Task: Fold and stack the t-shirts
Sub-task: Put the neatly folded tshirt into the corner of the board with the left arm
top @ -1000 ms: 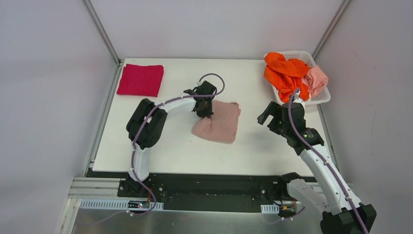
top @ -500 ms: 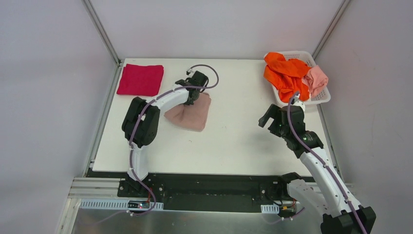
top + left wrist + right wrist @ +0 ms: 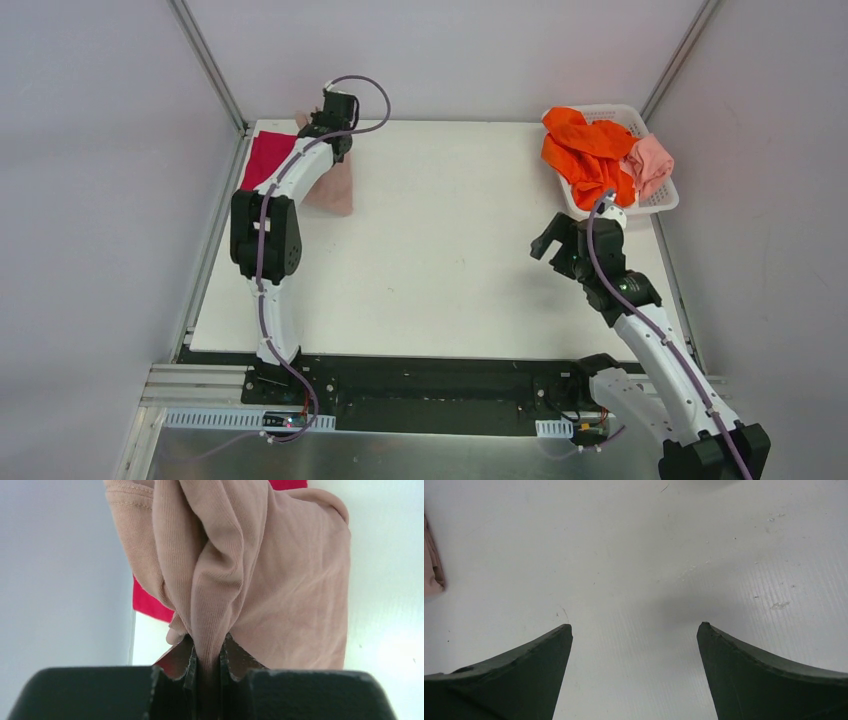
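Observation:
My left gripper is at the table's far left corner, shut on the folded dusty-pink t-shirt, which hangs from it over the folded crimson t-shirt. In the left wrist view the pink cloth bunches between my fingers, with crimson cloth behind it. My right gripper is open and empty above bare table at the right. An orange t-shirt and a salmon-pink one lie crumpled in the basket.
The white lattice basket stands at the table's far right corner, next to the right wall. The back wall is close behind my left gripper, and the left wall and a corner post are off to its left. A pink cloth edge shows at the far left of the right wrist view.
My left arm has carried the dusty-pink t-shirt from the table's middle to the far left, over the crimson one. The right arm has barely moved.

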